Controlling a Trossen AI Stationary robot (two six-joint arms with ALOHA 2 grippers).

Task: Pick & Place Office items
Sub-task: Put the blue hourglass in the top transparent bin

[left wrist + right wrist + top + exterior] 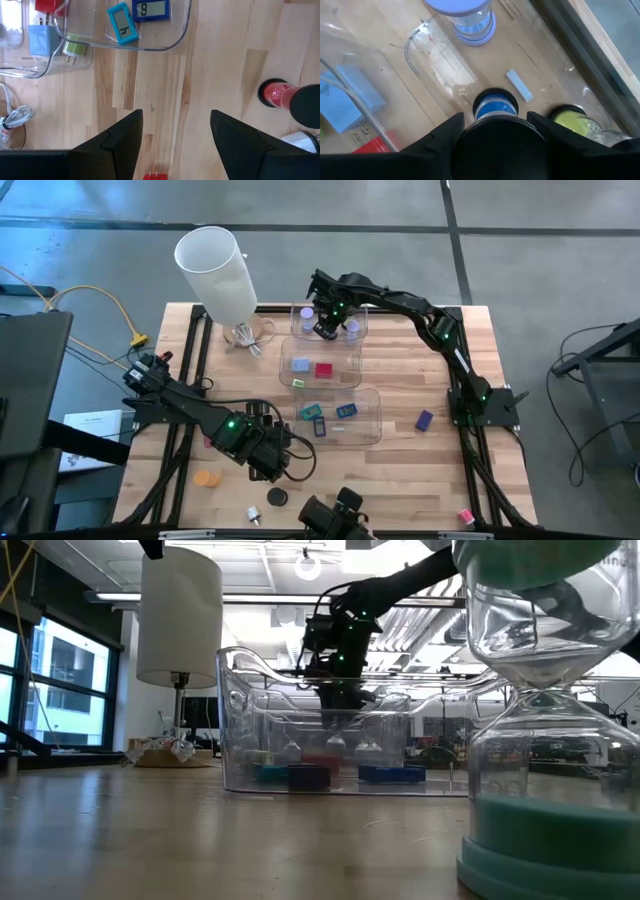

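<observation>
My right gripper (325,322) reaches down into the far clear bin (300,310) and is shut on a small sand timer with a black cap (495,134) and blue sand. A lavender-capped timer (461,12) and a yellow-green one (568,118) stand in the same bin. My left gripper (175,145) is open, well above bare wood near the near bin (372,425); a red piece (155,176) lies below its fingers, untouched. On the table lie an orange disc (206,478), a black-capped red sand timer and a purple block (425,420). My right gripper pinches the sand timer's black top cap (495,131) between its two fingers, one on each side. The fingers come from above, pointing down. The timer stands upright below them, its blue lower end (495,107) at the bin floor; whether it rests there I cannot tell.
The middle bin (352,350) holds blue, red and green pieces; the near bin holds teal and blue blocks. A tall white cylinder (215,268) stands at the far left. A large teal sand timer (540,740) stands at the near edge, and a pink piece (465,517) lies near right.
</observation>
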